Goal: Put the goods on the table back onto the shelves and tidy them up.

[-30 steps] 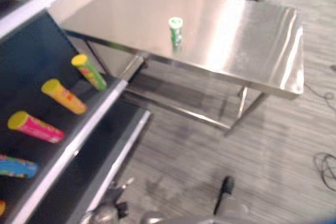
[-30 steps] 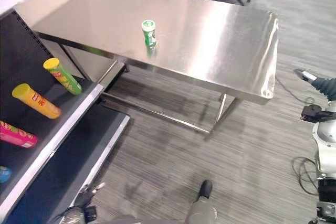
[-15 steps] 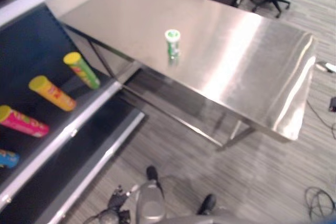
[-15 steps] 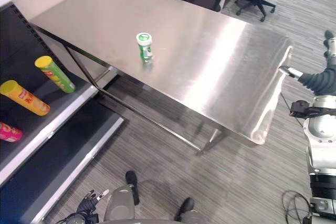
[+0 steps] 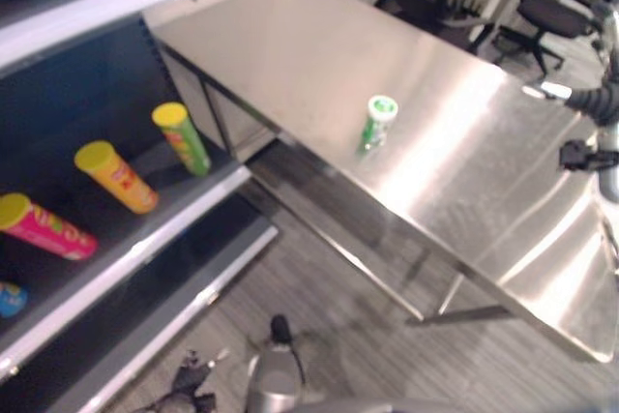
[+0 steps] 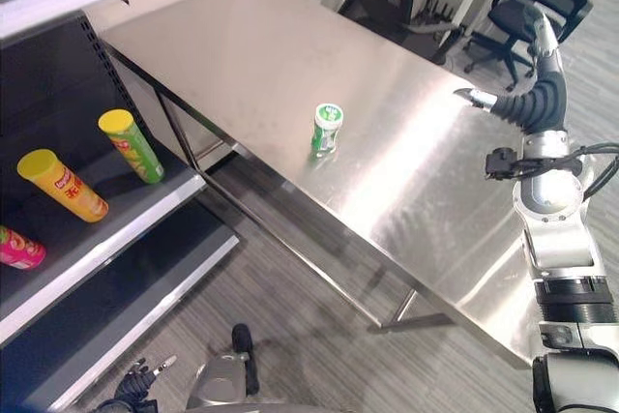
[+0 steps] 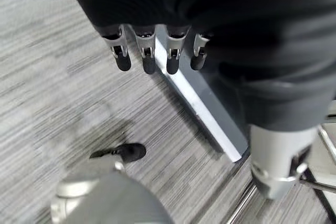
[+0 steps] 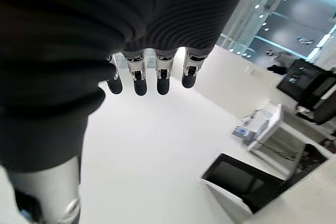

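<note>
Nearest us, our left robot hand hangs low over the grey striped carpet with fingers straight and relaxed, holding nothing. On the dark shelf stand smooth capped tubes, the pink one cut off at the edge. Farther off, a small green-and-white canister stands upright on the brushed-steel tabletop, while our right robot hand is raised beyond its far side, fingers loosely extended and empty.

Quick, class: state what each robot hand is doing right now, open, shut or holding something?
Left hand: open, fingers straight, holding nothing.
Right hand: open, fingers straight, holding nothing.
</note>
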Motion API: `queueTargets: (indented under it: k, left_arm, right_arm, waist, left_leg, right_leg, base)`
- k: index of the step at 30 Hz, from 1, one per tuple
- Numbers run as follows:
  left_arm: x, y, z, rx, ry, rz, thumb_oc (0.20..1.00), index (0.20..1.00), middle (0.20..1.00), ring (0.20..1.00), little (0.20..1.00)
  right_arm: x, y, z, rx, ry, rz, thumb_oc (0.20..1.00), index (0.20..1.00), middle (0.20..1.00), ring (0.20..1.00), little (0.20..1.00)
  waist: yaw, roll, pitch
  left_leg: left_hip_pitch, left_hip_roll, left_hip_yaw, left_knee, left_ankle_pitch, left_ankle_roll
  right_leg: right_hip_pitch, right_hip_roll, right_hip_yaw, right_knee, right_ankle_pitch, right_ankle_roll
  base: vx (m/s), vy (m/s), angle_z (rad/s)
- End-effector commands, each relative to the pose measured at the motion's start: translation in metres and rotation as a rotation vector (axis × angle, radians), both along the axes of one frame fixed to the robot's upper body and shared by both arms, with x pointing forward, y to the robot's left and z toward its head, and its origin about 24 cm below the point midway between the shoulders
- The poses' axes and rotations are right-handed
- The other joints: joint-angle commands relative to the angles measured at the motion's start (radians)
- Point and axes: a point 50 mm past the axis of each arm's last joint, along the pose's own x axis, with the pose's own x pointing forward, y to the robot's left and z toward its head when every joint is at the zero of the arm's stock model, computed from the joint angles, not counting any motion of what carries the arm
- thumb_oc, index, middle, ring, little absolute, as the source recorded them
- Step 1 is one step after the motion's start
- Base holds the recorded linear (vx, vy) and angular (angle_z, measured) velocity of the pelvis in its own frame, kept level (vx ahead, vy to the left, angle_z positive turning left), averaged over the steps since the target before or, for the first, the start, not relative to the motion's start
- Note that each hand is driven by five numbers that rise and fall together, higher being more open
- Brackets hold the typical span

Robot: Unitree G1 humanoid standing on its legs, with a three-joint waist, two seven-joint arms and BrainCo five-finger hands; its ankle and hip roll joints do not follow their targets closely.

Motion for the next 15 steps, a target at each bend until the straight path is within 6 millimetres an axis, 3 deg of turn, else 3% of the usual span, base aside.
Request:
queueTargets:
  k: [1, 2, 5, 6, 7, 8, 9, 11, 15]
  left_arm:
    - [0.021, 0.011, 0.014, 0.068, -0.074, -0.075, 1.000, 1.000, 1.000, 1.000, 1.000]
    - [0.021, 0.011, 0.014, 0.068, -0.074, -0.075, 1.000, 1.000, 1.000, 1.000, 1.000]
    - [0.039, 0.015, 0.021, 0.084, -0.120, -0.099, 1.000, 1.000, 1.000, 1.000, 1.000]
    - [0.039, 0.015, 0.022, 0.084, -0.120, -0.101, 1.000, 1.000, 1.000, 1.000, 1.000]
    - [0.044, 0.017, 0.024, 0.091, -0.131, -0.100, 1.000, 1.000, 1.000, 1.000, 1.000]
    - [0.044, 0.017, 0.024, 0.092, -0.131, -0.101, 1.000, 1.000, 1.000, 1.000, 1.000]
    - [0.038, 0.019, 0.020, 0.101, -0.095, -0.096, 1.000, 1.000, 1.000, 1.000, 1.000]
    - [0.034, 0.015, 0.018, 0.074, -0.095, -0.071, 1.000, 1.000, 1.000, 1.000, 1.000]
    - [0.026, 0.010, 0.013, 0.044, -0.074, -0.069, 1.000, 1.000, 1.000, 1.000, 1.000]
  right_arm:
    - [-0.009, -0.006, 0.042, -0.051, -0.123, 0.013, 1.000, 1.000, 1.000, 1.000, 1.000]
    - [-0.010, -0.007, 0.042, -0.051, -0.123, 0.013, 1.000, 1.000, 1.000, 1.000, 1.000]
    - [-0.016, -0.019, 0.037, -0.030, -0.087, -0.011, 1.000, 1.000, 1.000, 1.000, 1.000]
    - [-0.017, -0.020, 0.037, -0.028, -0.087, -0.013, 1.000, 1.000, 1.000, 1.000, 1.000]
    - [-0.021, -0.026, 0.036, -0.025, -0.078, -0.032, 1.000, 1.000, 1.000, 1.000, 1.000]
    - [-0.022, -0.027, 0.036, -0.024, -0.078, -0.032, 1.000, 1.000, 1.000, 1.000, 1.000]
    - [-0.030, -0.037, 0.031, -0.014, -0.057, -0.060, 1.000, 1.000, 1.000, 1.000, 1.000]
    - [-0.034, -0.030, 0.021, 0.015, -0.048, -0.014, 1.000, 1.000, 1.000, 1.000, 1.000]
    - [-0.038, -0.027, 0.005, 0.044, 0.010, 0.026, 1.000, 1.000, 1.000, 1.000, 1.000]
  waist:
    - [0.010, -0.007, 0.015]
    - [0.011, -0.006, 0.012]
    - [-0.018, -0.013, 0.022]
    - [-0.021, -0.011, 0.019]
    - [-0.046, -0.018, 0.025]
    - [-0.048, -0.017, 0.024]
    - [-0.067, -0.035, 0.017]
    - [-0.063, -0.044, 0.005]
    - [-0.069, -0.033, -0.012]
  left_leg:
    - [0.064, -0.002, -0.131, -0.008, 0.067, -0.018]
    - [0.061, 0.000, -0.129, -0.010, 0.071, -0.017]
    - [0.054, -0.019, -0.219, -0.011, 0.053, -0.037]
    - [0.053, -0.017, -0.225, -0.011, 0.050, -0.039]
    - [0.055, -0.023, -0.273, -0.011, 0.039, -0.054]
    - [0.055, -0.022, -0.276, -0.010, 0.037, -0.055]
    - [0.060, -0.032, -0.318, -0.009, 0.023, -0.063]
    - [0.057, -0.031, -0.319, -0.006, 0.023, -0.068]
    - [0.046, -0.014, -0.326, -0.003, 0.032, -0.086]
  right_leg:
    - [-0.139, -0.028, 0.149, 0.098, 0.119, 0.038]
    - [-0.143, -0.026, 0.150, 0.096, 0.123, 0.038]
    - [-0.194, 0.006, 0.239, -0.082, 0.061, 0.011]
    - [-0.187, 0.009, 0.232, -0.091, 0.060, 0.011]
    - [-0.201, 0.017, 0.292, -0.234, 0.065, 0.016]
    - [-0.194, 0.019, 0.288, -0.245, 0.068, 0.017]
    - [-0.165, 0.042, 0.314, -0.344, 0.082, 0.026]
    - [-0.132, 0.035, 0.279, -0.364, 0.126, 0.035]
    - [-0.093, 0.055, 0.229, -0.420, 0.111, 0.023]
  base:
    - [0.12, 0.056, 0.58]
    - [0.13, -0.029, 1.12]
    - [0.14, -0.117, 0.96]
    - [0.15, -0.177, 0.71]
    - [0.11, -0.104, 1.12]
    - [0.23, -0.162, 1.25]
    - [0.18, -0.110, 1.21]
    - [0.10, -0.149, 0.89]
    - [0.09, -0.061, 0.72]
